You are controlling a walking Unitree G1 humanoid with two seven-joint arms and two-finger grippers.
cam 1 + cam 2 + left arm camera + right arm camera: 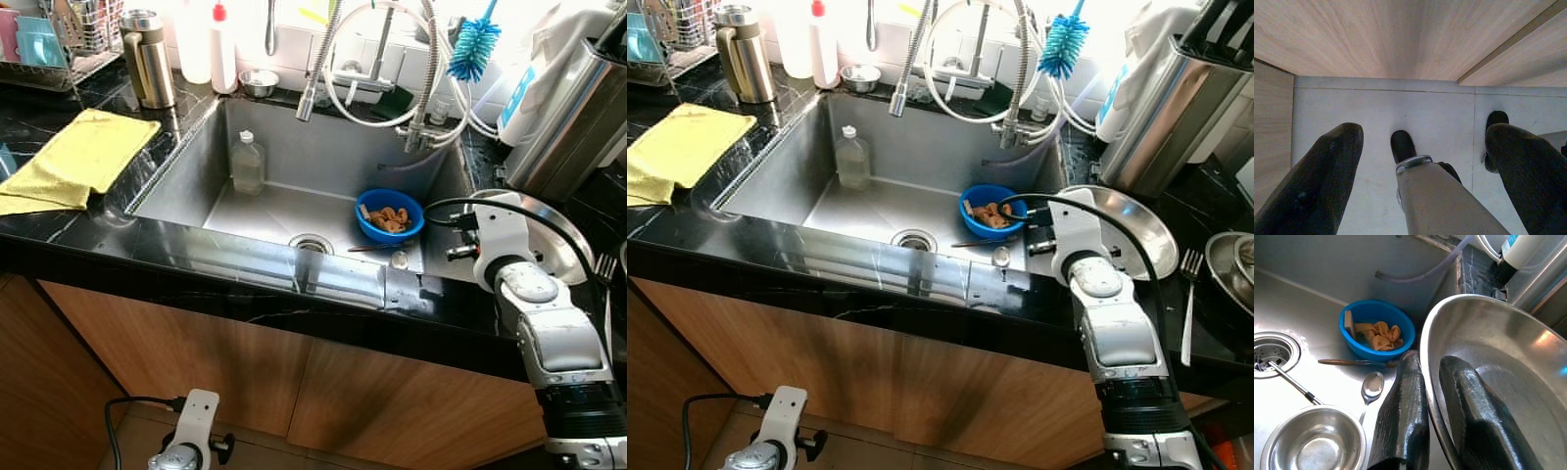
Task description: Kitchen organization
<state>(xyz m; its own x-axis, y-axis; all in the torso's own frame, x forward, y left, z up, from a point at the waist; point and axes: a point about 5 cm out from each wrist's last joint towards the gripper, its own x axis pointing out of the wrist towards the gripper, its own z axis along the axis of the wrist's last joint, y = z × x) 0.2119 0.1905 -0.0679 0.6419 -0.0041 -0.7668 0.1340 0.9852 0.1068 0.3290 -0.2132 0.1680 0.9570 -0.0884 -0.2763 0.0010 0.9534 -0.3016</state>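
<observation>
— Looking down at the sink [186, 186], I have the right gripper [1432, 401] pinching the rim of a steel plate [1136, 230], one finger outside, one inside the dish.

— Where does the plate sit?

— At the sink's right edge, on the black counter [59, 230], partly overhanging the basin. Just beside it in the basin's right corner sits a blue bowl [389, 214] holding an orange rag.

— Anything below the plate?

— A spoon [1371, 386] and a small steel bowl [1315, 443] lie on the sink floor near the drain [312, 243].

— And your left arm?

— It hangs by the wooden cabinet; the left gripper [1422, 161] points at the floor, fingers spread apart, holding nothing. A yellow cloth [73, 157] lies on the counter's left side.
</observation>
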